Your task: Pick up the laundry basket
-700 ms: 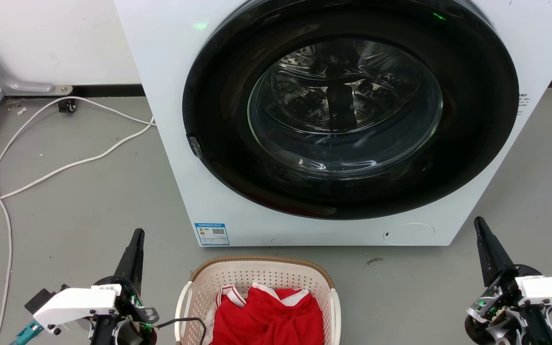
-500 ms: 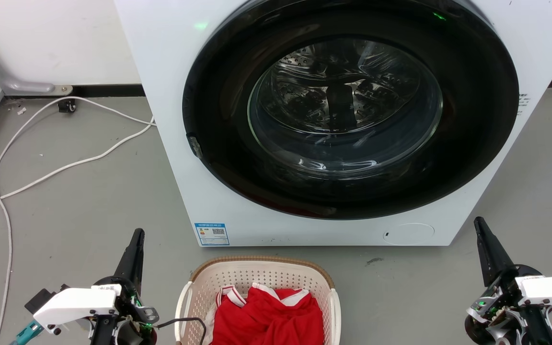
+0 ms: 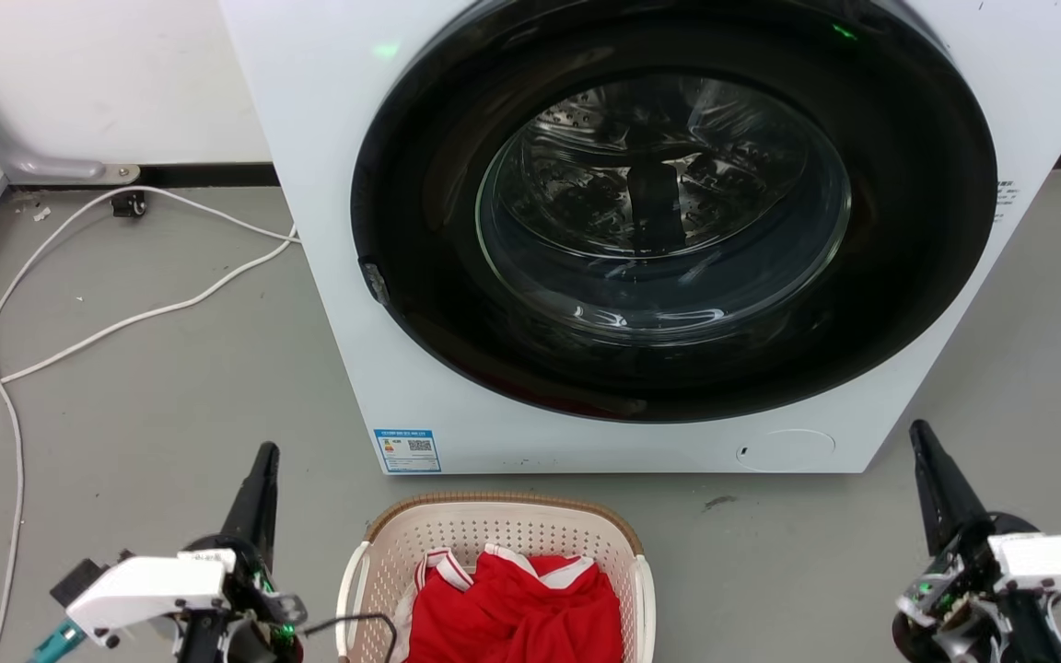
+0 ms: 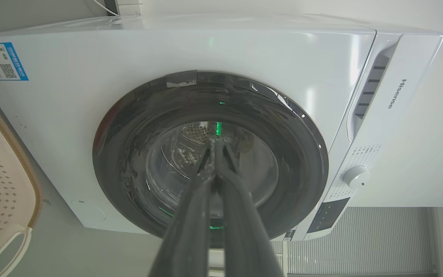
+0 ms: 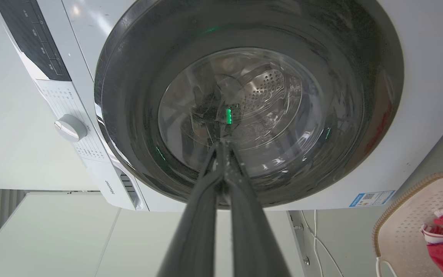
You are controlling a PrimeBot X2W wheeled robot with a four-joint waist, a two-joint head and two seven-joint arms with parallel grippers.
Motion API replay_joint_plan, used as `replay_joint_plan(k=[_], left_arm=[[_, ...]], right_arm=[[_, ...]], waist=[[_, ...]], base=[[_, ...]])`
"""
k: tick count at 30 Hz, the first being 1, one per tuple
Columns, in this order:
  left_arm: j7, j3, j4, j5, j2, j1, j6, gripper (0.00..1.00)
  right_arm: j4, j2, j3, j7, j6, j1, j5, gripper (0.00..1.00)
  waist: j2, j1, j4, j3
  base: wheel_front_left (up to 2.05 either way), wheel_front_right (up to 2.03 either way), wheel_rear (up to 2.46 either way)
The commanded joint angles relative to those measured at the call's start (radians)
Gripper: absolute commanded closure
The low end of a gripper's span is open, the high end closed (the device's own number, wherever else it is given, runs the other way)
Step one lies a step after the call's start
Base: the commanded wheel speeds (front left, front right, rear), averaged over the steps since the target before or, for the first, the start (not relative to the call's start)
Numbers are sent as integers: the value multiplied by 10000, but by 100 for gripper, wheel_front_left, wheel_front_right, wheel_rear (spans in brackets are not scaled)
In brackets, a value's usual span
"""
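The cream perforated laundry basket [image 3: 457, 534] with a brown woven rim sits on the floor at the bottom centre of the head view, with a red-and-white garment [image 3: 521, 608] inside. Its edge also appears at the left of the left wrist view [image 4: 2, 169] and at the lower right of the right wrist view [image 5: 406, 227]. My left gripper [image 3: 263, 456] is shut and empty, standing to the basket's left and apart from it. My right gripper [image 3: 919, 435] is shut and empty, far to the basket's right. Both point towards the washer.
A white front-loading washer [image 3: 337, 276] with a closed dark round door [image 3: 669, 212] stands right behind the basket. White cables [image 3: 125, 322] trail over the grey floor at the left. A wall runs along the back.
Both arms have sunk very slightly in the head view. The basket and washer have not moved.
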Motion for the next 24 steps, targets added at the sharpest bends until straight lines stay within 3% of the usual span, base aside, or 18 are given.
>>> replay_joint_plan(k=[1,10,24], left_arm=[[-8,-5,19,0,-6,11,2,0],[-368,-132,57,591,-32,102,9,0],[-1015,-186,-498,3510,-19,32,252,0]], right_arm=[[26,2,2,-10,0,15,-5,0],[234,17,26,-366,-2,146,-568,0],[-660,9,212,-1013,-2,233,-4251,0]], waist=[[0,0,0,1],[0,0,2,20],[0,0,-2,71]], base=[[0,0,0],[0,0,0],[0,0,0]])
